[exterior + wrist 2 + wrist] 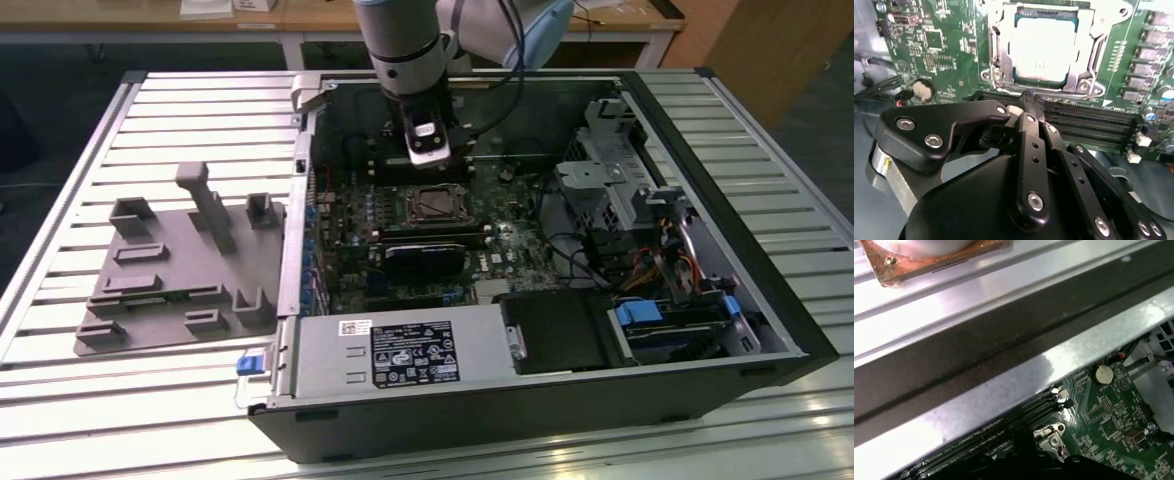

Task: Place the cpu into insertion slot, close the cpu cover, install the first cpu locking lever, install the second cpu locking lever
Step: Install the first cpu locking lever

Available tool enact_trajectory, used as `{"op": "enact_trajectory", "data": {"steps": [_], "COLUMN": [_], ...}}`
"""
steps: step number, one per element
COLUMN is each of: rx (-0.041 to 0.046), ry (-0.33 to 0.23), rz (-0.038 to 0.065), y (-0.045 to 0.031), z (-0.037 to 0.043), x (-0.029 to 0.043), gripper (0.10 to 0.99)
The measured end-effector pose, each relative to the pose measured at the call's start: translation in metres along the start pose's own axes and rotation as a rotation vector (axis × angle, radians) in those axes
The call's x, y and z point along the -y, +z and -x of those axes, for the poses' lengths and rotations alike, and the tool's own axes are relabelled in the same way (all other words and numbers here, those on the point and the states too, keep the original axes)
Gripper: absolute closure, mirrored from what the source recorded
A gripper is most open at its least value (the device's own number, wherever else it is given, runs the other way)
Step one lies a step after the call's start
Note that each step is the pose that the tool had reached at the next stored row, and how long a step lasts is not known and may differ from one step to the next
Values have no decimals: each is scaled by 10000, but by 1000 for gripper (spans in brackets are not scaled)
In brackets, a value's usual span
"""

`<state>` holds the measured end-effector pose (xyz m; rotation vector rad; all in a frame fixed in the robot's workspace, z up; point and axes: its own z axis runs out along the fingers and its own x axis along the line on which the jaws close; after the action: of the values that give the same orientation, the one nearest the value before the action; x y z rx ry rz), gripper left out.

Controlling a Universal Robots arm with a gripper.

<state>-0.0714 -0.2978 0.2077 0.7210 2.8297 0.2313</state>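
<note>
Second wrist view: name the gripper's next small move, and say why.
Probably ease the shut gripper toward the thin silver-grey windowed cpu cover, whose near edge lies just beyond it: the dull silver-grey square cpu sits inside it, the cover looks down, latching unclear.

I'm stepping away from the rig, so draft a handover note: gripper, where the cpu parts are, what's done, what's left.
Gripper: hangs just above the memory slots, beside the socket.
Cpu: seated in the insertion slot.
Cpu cover: down over the chip's edges.
Done: placement, cover.
Left: both locking levers; whether either is latched cannot be judged here.
</note>
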Motion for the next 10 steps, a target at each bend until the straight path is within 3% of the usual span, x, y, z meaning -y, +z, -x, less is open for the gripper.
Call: {"op": "enact_trajectory", "data": {"steps": [7, 9, 10], "rx": [51, 152, 219], "ry": [-28, -85, -125], "rz": [-109, -311, -461], "y": [0, 0, 0], "z": [1, 1, 1], "x": [-1, 0, 0], "gripper": [984, 984, 984]}}
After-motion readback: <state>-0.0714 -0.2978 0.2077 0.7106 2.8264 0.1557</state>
